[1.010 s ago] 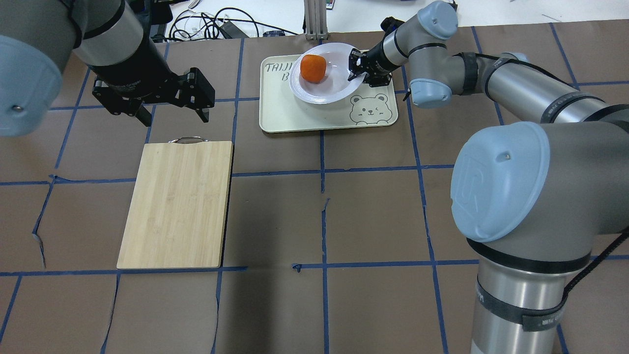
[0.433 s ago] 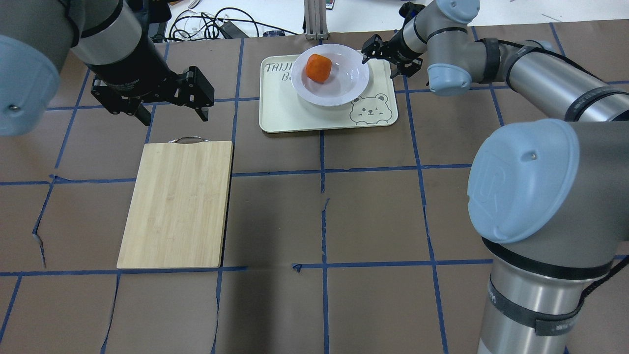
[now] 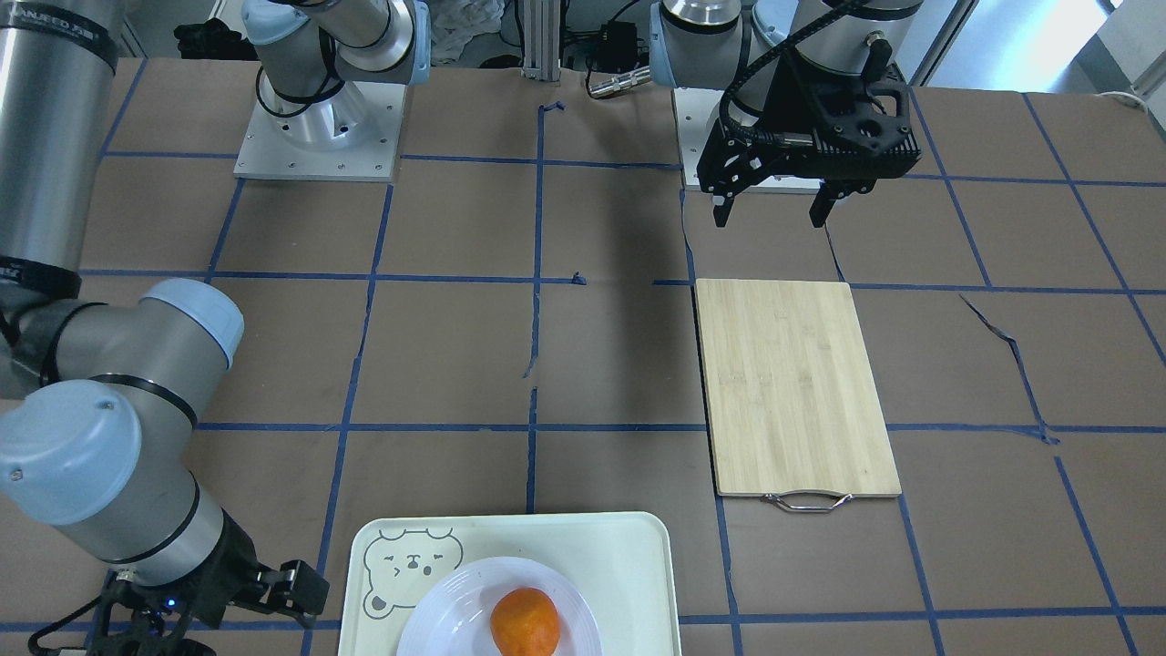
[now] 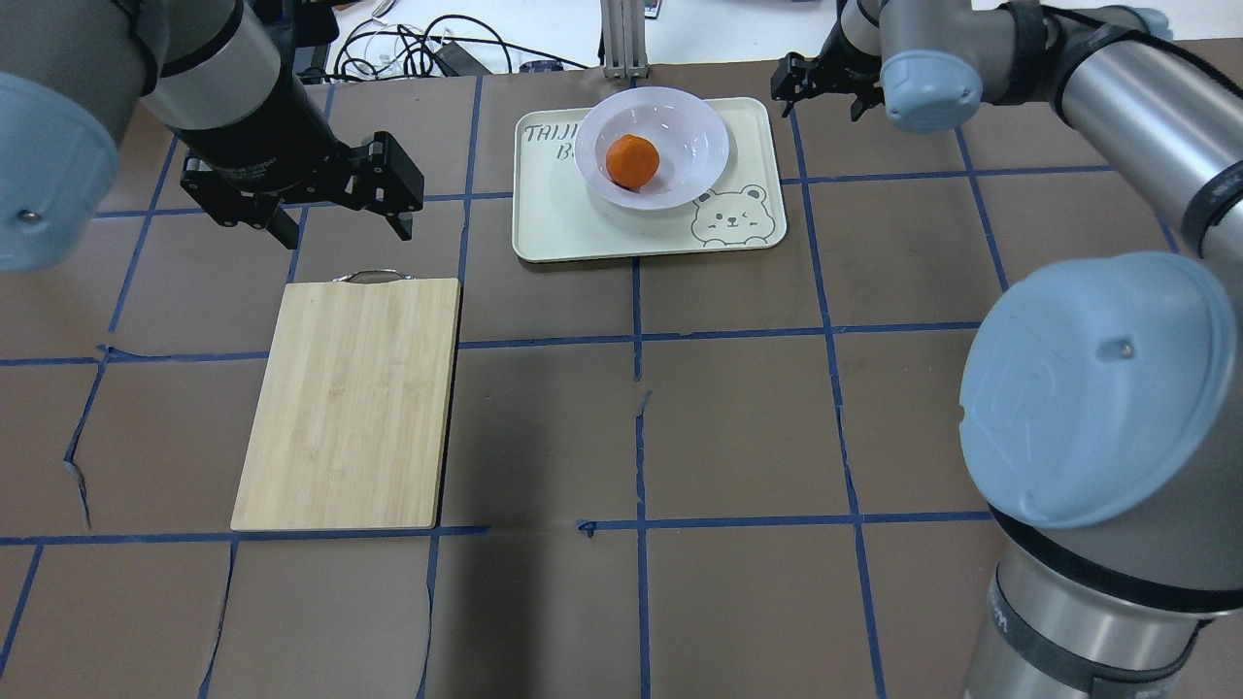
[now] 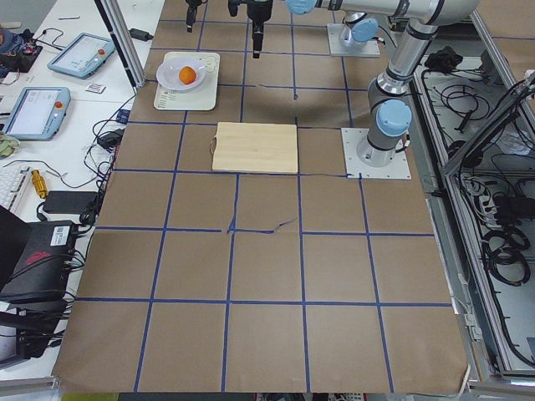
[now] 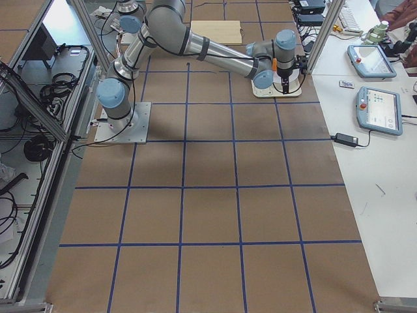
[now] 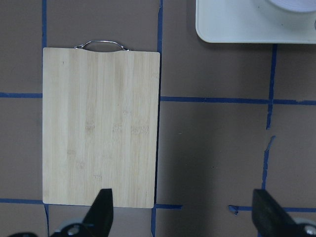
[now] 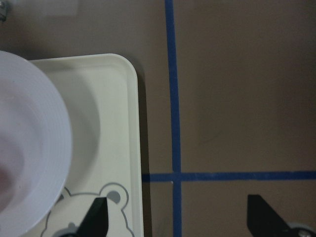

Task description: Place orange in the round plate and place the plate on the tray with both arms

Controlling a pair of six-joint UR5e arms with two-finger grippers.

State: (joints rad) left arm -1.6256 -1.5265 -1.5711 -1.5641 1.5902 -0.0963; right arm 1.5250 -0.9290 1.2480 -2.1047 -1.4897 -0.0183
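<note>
The orange lies in the well of the round plate, which rests flat on the far half of the tray. From the front-facing view the orange, plate and tray sit at the bottom edge. My right gripper is open and empty, apart from the tray, just past its far right corner. Its wrist view shows the plate's rim and the tray's corner between open fingers. My left gripper hangs open and empty above the board, well left of the tray.
A bamboo cutting board with a metal handle lies left of centre. Cables and a metal post sit at the far edge. Blue tape lines and small tears mark the brown table cover.
My right gripper let go of the plate's rim and drew back up and to the right, off the tray. The plate settled flat and the orange rolled toward its middle. The left arm stayed still.
</note>
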